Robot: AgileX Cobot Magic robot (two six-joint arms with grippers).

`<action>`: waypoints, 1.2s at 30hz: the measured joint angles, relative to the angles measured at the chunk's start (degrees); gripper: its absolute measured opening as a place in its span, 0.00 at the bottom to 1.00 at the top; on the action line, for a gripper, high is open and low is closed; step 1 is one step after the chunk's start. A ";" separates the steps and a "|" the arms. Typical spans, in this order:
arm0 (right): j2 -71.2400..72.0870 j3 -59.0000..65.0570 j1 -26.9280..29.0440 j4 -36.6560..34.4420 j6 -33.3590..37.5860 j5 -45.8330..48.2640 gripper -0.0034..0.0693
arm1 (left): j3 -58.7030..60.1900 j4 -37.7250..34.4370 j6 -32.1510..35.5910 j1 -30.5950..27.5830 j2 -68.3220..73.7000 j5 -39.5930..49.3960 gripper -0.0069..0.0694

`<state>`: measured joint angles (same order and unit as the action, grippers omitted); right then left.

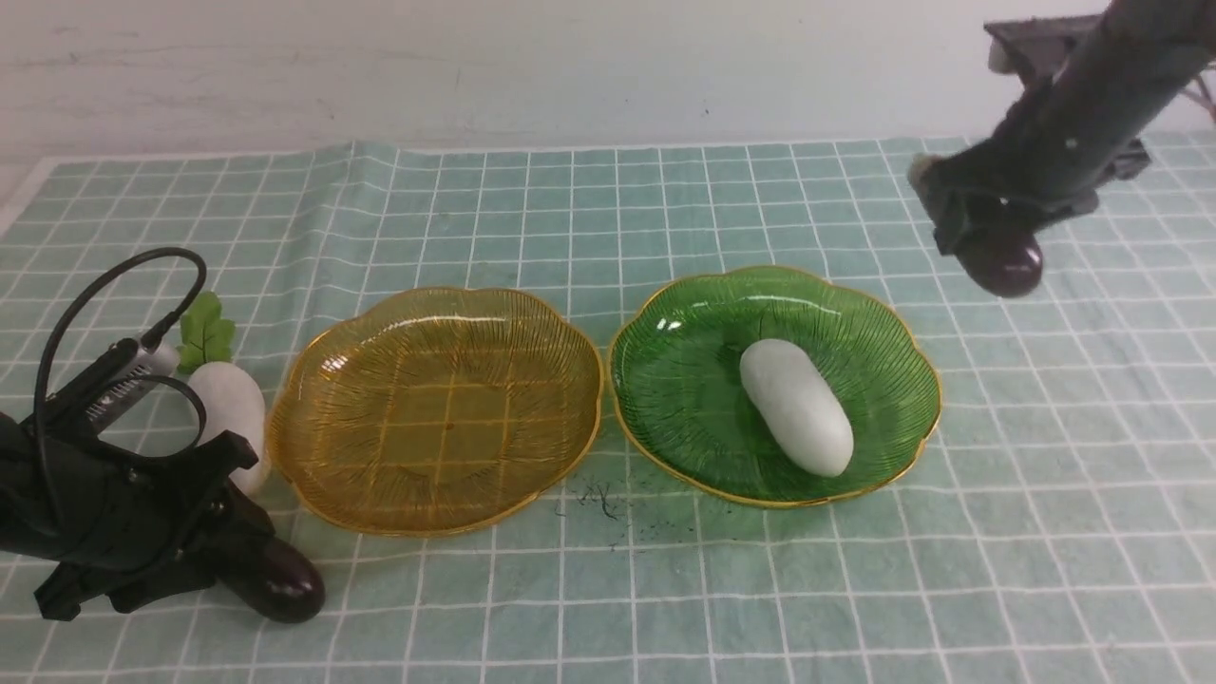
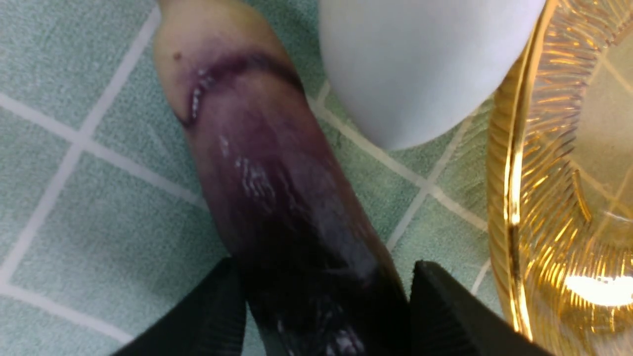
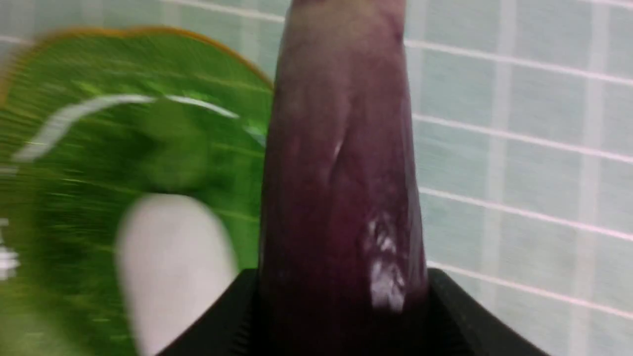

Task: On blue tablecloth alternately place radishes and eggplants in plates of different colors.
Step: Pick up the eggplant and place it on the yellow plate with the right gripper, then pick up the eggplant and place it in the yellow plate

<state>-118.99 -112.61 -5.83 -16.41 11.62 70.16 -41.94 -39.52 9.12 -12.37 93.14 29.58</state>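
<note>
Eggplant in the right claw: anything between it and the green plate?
Nothing visible. The eggplant hangs in the right claw beyond the right rim of the green plate; a radish already lies inside.

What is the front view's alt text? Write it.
Amber plate empty, green plate holding a white radish, on checked teal cloth. Right gripper holds one eggplant aloft; left gripper grips another eggplant beside a second radish.

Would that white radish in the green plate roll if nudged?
Probably: the radish is smooth and rounded, so it may roll sideways. The green plate, with its raised rim, would likely stop it. It looks stiff, holding its shape.
</note>
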 joint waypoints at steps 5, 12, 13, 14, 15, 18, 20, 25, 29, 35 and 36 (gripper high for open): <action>-1.28 -0.44 -8.89 -16.21 8.20 0.27 0.54 | 0.00 0.00 0.00 0.00 0.00 0.00 0.59; -6.84 -0.51 -22.93 -18.46 14.88 -7.30 0.54 | 0.00 0.00 0.00 0.00 0.00 0.00 0.59; -7.75 -0.51 -24.64 -18.17 15.00 -9.40 0.54 | 0.00 0.00 0.00 0.00 0.00 0.00 0.59; -8.24 -0.51 -25.37 -17.76 15.15 -11.52 0.54 | 0.00 0.00 0.00 0.00 0.00 0.00 0.59; -8.61 -0.51 -26.22 -17.40 15.26 -12.73 0.54 | 0.00 0.00 0.00 0.00 0.00 0.00 0.59; -9.97 -0.51 -28.42 -16.34 15.42 -18.18 0.61 | 0.00 0.00 0.00 0.00 0.00 0.00 0.59; -10.55 -0.51 -28.79 -16.29 15.42 -19.63 0.70 | 0.00 0.00 0.00 0.00 0.00 0.00 0.59; -11.32 -0.52 -28.93 -16.32 15.42 -19.49 0.90 | -0.13 0.00 2.04 0.00 0.00 0.23 0.59; -11.11 -2.94 -28.46 -17.02 12.95 -11.54 0.89 | -1.14 1.77 6.45 0.00 -0.48 4.23 0.59; -9.78 -12.18 -25.71 -16.68 7.61 0.07 0.67 | -5.60 6.94 6.71 0.00 -7.12 14.82 0.58; -9.39 -13.33 -25.06 -16.41 6.67 0.21 0.63 | -6.72 7.69 6.41 0.00 -8.01 16.28 0.58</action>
<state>-128.38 -125.94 -30.89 -32.82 18.29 70.37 -48.66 -31.82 15.53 -12.37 85.13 45.86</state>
